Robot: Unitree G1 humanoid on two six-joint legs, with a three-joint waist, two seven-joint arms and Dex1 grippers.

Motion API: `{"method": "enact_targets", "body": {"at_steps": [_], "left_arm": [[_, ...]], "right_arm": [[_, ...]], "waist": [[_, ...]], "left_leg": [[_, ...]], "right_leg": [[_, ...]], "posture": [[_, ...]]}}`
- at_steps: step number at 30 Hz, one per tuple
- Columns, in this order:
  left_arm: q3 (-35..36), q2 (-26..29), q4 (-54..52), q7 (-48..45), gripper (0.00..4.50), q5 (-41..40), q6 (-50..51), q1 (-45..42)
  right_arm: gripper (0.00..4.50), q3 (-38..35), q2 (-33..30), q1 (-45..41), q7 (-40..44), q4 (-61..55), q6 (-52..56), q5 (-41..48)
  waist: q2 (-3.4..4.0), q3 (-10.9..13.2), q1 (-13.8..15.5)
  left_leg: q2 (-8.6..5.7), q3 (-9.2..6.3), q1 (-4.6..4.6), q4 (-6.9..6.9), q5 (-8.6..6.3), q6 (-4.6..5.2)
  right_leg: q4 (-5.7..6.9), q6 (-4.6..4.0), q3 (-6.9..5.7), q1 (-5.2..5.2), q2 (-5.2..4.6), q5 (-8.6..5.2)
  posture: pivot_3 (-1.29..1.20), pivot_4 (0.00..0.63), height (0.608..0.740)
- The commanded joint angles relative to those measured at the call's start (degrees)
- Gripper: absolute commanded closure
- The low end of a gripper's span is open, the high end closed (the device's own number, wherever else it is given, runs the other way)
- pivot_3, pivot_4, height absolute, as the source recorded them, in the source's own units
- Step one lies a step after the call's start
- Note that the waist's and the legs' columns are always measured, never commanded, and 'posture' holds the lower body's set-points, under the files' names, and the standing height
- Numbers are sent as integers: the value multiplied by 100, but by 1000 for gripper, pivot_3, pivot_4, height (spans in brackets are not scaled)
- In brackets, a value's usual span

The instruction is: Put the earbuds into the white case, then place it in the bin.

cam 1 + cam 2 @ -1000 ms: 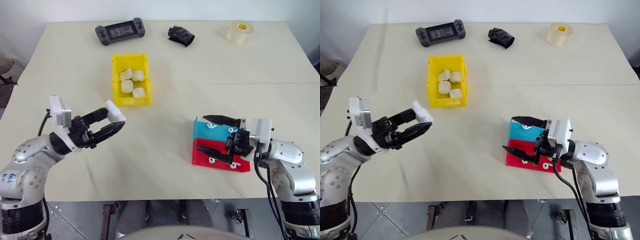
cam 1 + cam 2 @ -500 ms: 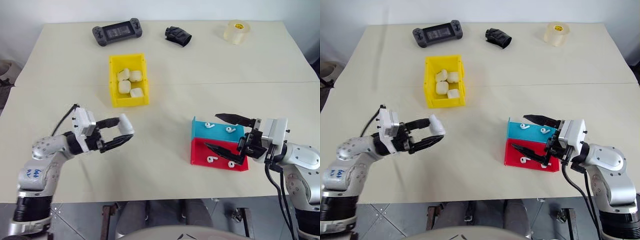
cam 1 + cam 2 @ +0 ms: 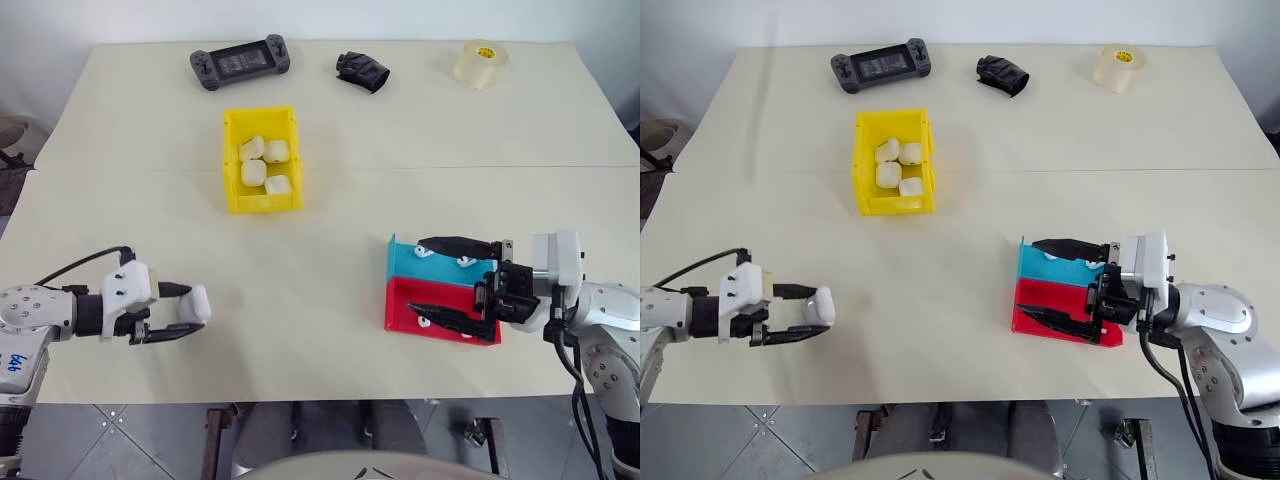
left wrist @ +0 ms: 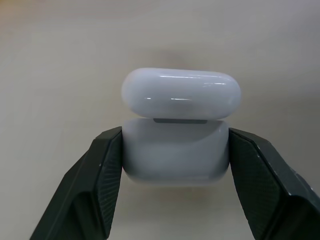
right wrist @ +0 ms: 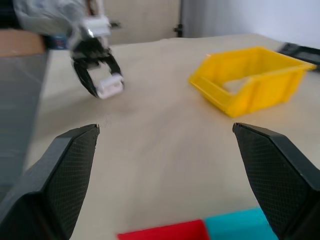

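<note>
Fingers [image 4: 105,170] clamped on white case [image 4: 176,150]

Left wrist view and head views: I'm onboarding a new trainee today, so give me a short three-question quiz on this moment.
1. True or false: the left claw grips the white case by its base, lid ajar.
2. How many white cases lie in the yellow bin?
3. The right claw is open over: A) teal and red trays, B) tape roll, C) game controller.

Key: 1 true; 2 four; 3 A, the teal tray and red tray.
</note>
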Motion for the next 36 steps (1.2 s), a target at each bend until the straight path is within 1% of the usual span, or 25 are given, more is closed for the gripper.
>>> {"method": "enact_targets", "body": {"at_steps": [1, 4, 6, 7, 9, 10, 12, 15, 19, 23, 25, 29, 36], "left_arm": [[-236, 153, 308, -99, 1688, 348, -223, -271], [-422, 181, 488, -38, 1688, 540, -232, -549], [-491, 146, 515, 117, 957, 667, -198, -683], [-513, 155, 505, 98, 738, 670, -189, -693], [-541, 198, 414, -34, 117, 624, -174, -658], [-541, 213, 395, -61, 29, 634, -235, -647], [-490, 272, 298, -66, 29, 636, -296, -623], [-441, 424, 42, 104, 29, 755, -4, -630], [-585, 679, -524, 20, 29, 902, 217, -630], [-705, 881, -529, -27, 29, 1109, 237, -639], [-738, 842, -526, 42, 29, 1076, 606, -745], [-918, 877, -646, 16, 29, 1161, 981, -841], [-1244, 854, -645, -42, 29, 1465, 789, -1199]], "right_arm": [[0, -36, -74, -55, 108, -328, 24, 151], [0, -30, -121, 86, 303, -308, -144, -75], [0, -47, -117, 170, 340, -273, -196, -177], [0, -44, -106, 184, 333, -275, -211, -206], [0, -47, -66, 183, 283, -279, -203, -213], [0, -38, -52, 178, 266, -284, -202, -222], [0, -2, -18, 149, 248, -250, -219, -258], [0, 51, 43, 60, 230, -153, -246, -305], [0, 187, 147, -72, 189, -93, -285, -393], [0, 255, 184, -121, 155, -96, -290, -415], [0, 283, 197, -135, 137, -93, -293, -436], [0, 312, 246, -166, 65, -112, -284, -450], [0, 401, 303, -215, -32, -125, -294, -490]], "waist": [[0, 0, 8], [2, -1, 20], [7, -3, 22], [6, -3, 12], [6, -3, 4], [6, -3, 2], [6, -3, -2], [4, -2, -10], [4, -2, -9], [5, -1, -8], [5, -1, -9], [5, -1, -4], [5, -1, 19]], "left_leg": [[0, 0, 1, 2, 0, 0], [-4, 3, 3, 2, 0, 1], [-5, 4, 3, 3, 1, 1], [-5, 4, 4, 4, 1, 2], [-3, 7, 6, 5, 1, 2], [-3, 10, 6, 6, 1, 2], [-3, 10, 6, 6, 1, 2], [-2, 10, 6, 6, 1, 3], [-2, 10, 5, 5, 1, 3], [-3, 11, 3, 5, 0, 4], [-3, 11, 3, 5, -1, 5], [-3, 12, 4, 6, -1, 5], [-5, 11, 4, 10, 0, 4]], "right_leg": [[2, 0, 0, 1, 0, 0], [7, 0, 3, 2, -2, 0], [12, 0, 3, 1, -2, 0], [15, 0, 3, 1, -2, 0], [22, 0, 3, 0, 0, 0], [25, 1, 6, -2, -1, 0], [27, 0, 6, -3, -1, 0], [26, 0, 6, -5, -1, 0], [25, 0, 6, -5, 0, 0], [21, 0, 7, -6, -1, 0], [20, 0, 7, -6, 0, 0], [25, 0, 7, -6, 1, 0], [31, 0, 8, -5, 1, 0]], "posture": [[0, 150, 740], [0, 150, 740], [0, 150, 740], [0, 150, 740], [0, 150, 740], [0, 150, 740], [0, 150, 740], [0, 150, 740], [0, 150, 740], [0, 150, 740], [0, 150, 740], [0, 150, 740], [0, 150, 740]]}}
